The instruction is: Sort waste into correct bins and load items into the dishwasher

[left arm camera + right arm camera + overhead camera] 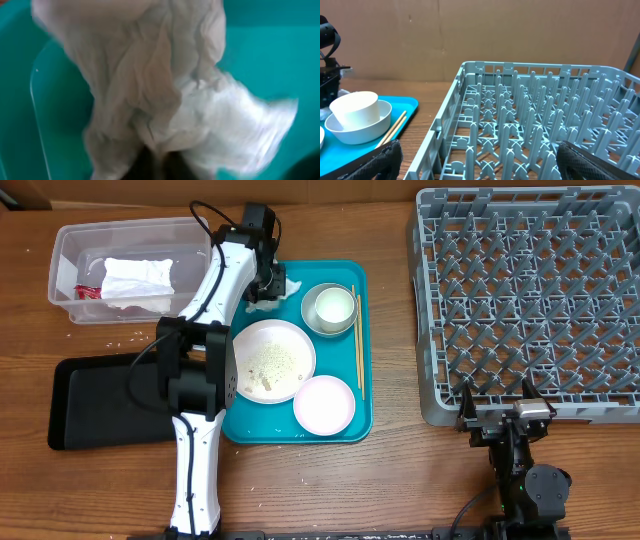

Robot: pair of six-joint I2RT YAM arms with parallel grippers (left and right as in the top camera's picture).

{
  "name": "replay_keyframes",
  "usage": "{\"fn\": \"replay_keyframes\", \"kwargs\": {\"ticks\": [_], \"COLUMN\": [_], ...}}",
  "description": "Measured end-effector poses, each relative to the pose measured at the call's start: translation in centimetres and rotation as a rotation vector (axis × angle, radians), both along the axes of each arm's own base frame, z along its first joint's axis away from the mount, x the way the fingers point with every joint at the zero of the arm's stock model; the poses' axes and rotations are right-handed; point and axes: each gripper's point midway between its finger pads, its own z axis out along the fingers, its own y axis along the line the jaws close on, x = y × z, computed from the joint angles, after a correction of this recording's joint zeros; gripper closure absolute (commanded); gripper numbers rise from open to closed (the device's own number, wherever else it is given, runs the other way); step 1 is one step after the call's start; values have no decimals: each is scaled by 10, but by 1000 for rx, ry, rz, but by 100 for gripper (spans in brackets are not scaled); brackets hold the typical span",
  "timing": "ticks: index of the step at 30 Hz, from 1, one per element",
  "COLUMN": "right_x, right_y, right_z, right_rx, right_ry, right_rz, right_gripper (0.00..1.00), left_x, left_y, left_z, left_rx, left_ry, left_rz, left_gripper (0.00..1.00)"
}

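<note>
Overhead: the left arm reaches to the far left corner of the teal tray (340, 272), its left fingers (268, 282) down over a crumpled white napkin (262, 304). The right fingers (466, 402) sit at the near edge of the grey dish rack (520, 280).

Left wrist: the blurred napkin fills the view, bunched at the dark fingers. Whether they pinch it cannot be told.

Right wrist: the fingers are spread wide and empty, with the rack ahead.

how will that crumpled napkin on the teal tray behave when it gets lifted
Probably floppy: the napkin is thin, creased paper lying in loose folds. Likely very light too, so a trailing corner may flutter or drag.
</note>
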Motion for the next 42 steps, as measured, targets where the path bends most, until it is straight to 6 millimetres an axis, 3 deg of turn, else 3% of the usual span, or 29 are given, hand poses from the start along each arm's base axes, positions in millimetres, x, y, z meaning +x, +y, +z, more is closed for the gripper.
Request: {"fn": "replay_keyframes", "kwargs": {"ticks": [3,6,9,14,15,18,21,24,27,28,29,30,32,42], "right_x": [0,0,0,0,0,0,0,0,0,0,0,0,0,0], "right_y": [0,0,0,0,0,0,0,0,0,0,0,0,0,0], "right_z": [0,0,0,0,0,0,0,0,0,0,0,0,0,0], "right_rx": [0,0,0,0,0,0,0,0,0,0,0,1,0,1], "right_ry": [0,0,0,0,0,0,-1,0,0,0,-1,0,0,0], "right_rz": [0,0,0,0,0,0,0,0,0,0,0,0,0,0], "right_gripper": [0,0,0,0,0,0,0,0,0,0,0,0,0,0], "left_x": [-9,-11,5,31,33,30,24,16,5,3,0,-1,-4,-5], "left_y": [2,2,-1,9,19,52,97,141,176,186,194,199,206,200], "left_z": [3,22,62,155,181,228,254,252,234,229,223,218,209,206], "left_rx": [6,7,-15,-44,-43,-27,-12,9,22,25,26,25,26,-5], "left_ry": [38,51,-26,-245,-303,-407,-467,-453,-400,-388,-373,-364,-341,-313], "left_rz": [6,17,46,154,204,347,511,667,817,857,894,920,957,905], "left_gripper": [96,96,96,96,96,96,96,90,85,79,72,50,27,20]}}
